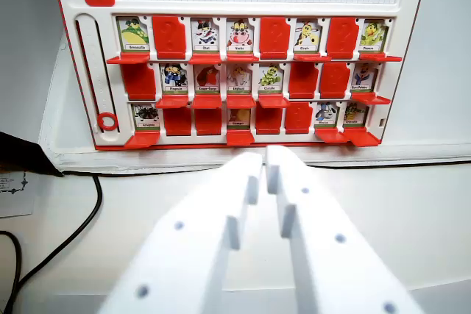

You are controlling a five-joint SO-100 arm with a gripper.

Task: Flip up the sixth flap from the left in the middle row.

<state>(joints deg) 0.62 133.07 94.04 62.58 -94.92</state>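
Observation:
A red and white flap board (81, 49) stands ahead of me with three rows of small flaps. Some flaps show cartoon picture cards; others show only plain red. In the middle row, the sixth flap from the left (303, 79) is plain red, as is the seventh beside it (335, 79). The eighth (366, 77) shows a picture. My white gripper (266, 163) fills the lower middle of the wrist view. Its fingers are pressed nearly together with nothing between them. The fingertips (250, 163) sit just short of the board's bottom edge, apart from every flap.
A black cable (82, 218) curves over the white table at the wrist view's left. A dark object (22, 156) and a paper label (13, 190) lie at the left edge. A red ring slider (107, 120) sits on the board's left side.

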